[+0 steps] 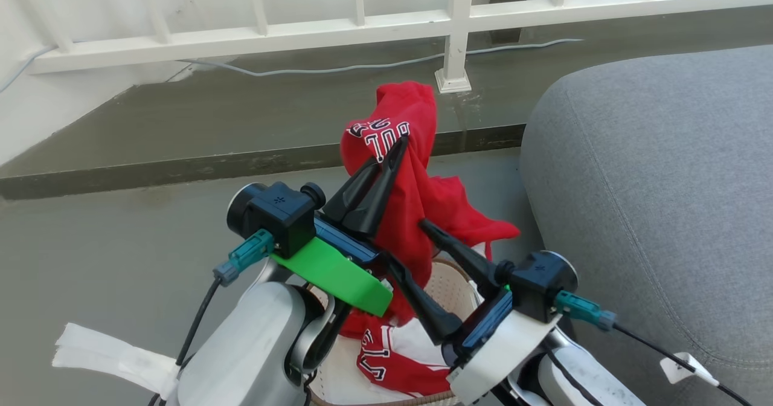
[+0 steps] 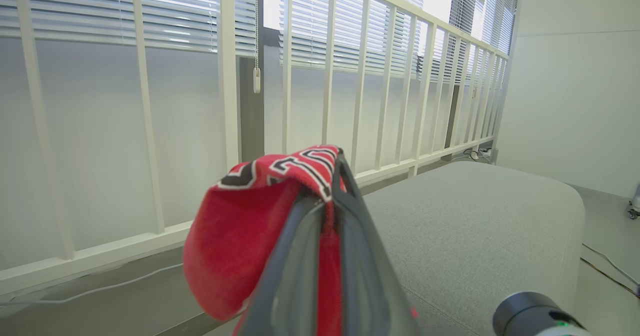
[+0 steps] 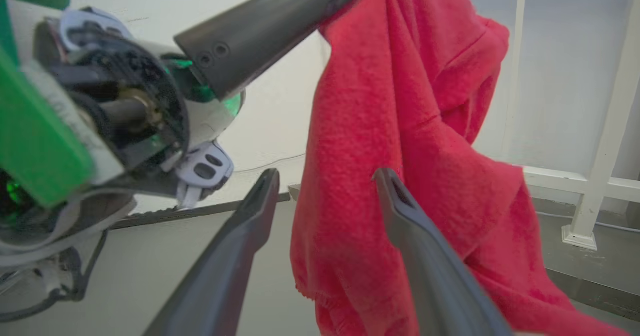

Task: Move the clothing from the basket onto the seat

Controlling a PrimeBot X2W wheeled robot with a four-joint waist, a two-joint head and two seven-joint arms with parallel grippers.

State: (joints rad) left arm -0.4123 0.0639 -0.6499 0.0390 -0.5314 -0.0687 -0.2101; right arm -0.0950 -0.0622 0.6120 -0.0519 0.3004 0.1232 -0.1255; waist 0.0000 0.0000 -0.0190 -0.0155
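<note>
Up went the left gripper (image 1: pixel 395 149). Its two long dark fingers were pressed tight together on a red sports jersey with black-and-white lettering (image 1: pixel 416 200), pinching a fold right beside the letters. In the left wrist view that fold bulged out over the fingertips, lettering on top.

From the pinch the red jersey hung in a long crumpled drape, one corner flaring out toward the robot's right. Its lower end ran down toward the small cream-white plastic basket with perforated sides and a brown woven-look rim (image 1: pixel 454 271). Whether that end was clear of the rim could not be told, because the left arm's green bracket (image 1: pixel 332 273) covered it.

And there was more in the basket: a second red jersey with white trim and lettering (image 1: pixel 392 357) lay crumpled on its floor.

The right gripper (image 1: pixel 404 241) sat lower, just above the basket, with its jaws spread wide and gripping nothing. The right wrist view showed one finger in front of the hanging cloth and the other off to the side of it, so the drape's edge fell between them without being clamped.

The large grey fabric-upholstered seat cushion with a stitched seam (image 1: pixel 652 182) stood at the robot's right, just beside the basket. The hanging jersey was apart from it.

Beyond them, a white railing (image 1: pixel 459 19) stood on a raised grey ledge, with a pale cable (image 1: pixel 362 66) trailing along it.
</note>
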